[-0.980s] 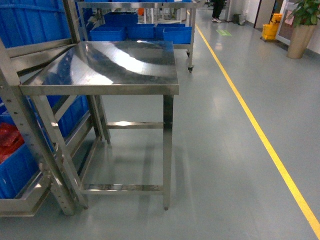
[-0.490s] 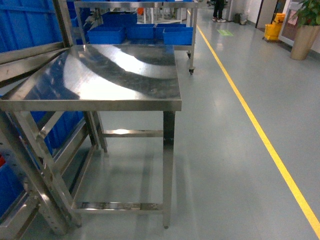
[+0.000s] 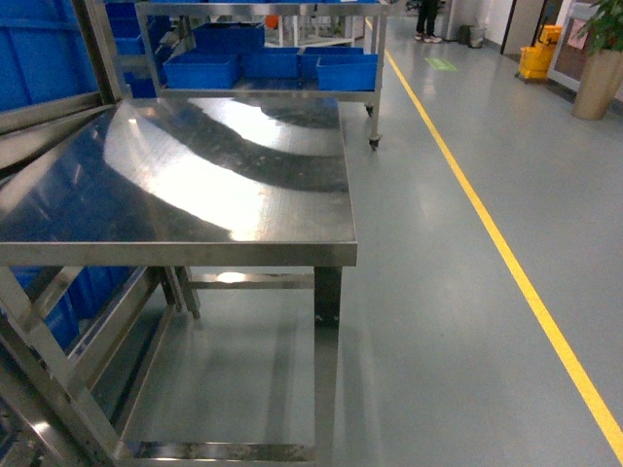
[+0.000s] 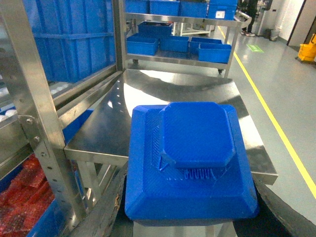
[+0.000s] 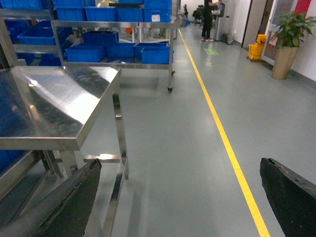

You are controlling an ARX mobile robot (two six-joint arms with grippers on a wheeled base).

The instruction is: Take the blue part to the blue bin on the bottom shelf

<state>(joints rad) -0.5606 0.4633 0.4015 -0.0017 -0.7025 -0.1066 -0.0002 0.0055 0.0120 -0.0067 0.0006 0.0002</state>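
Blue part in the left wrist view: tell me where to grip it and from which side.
The blue part already sits between the left gripper fingers, with its stepped octagonal top facing the camera. The wide base flange probably suits best: pinch its two straight opposite edges, coming from the near, wrist side. The raised centre block has chamfered corners and sloped shoulders, so pads there would likely slip.

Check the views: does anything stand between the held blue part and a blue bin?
Yes. The steel table lies between the blue part, held by the left gripper, and the blue bins behind it.
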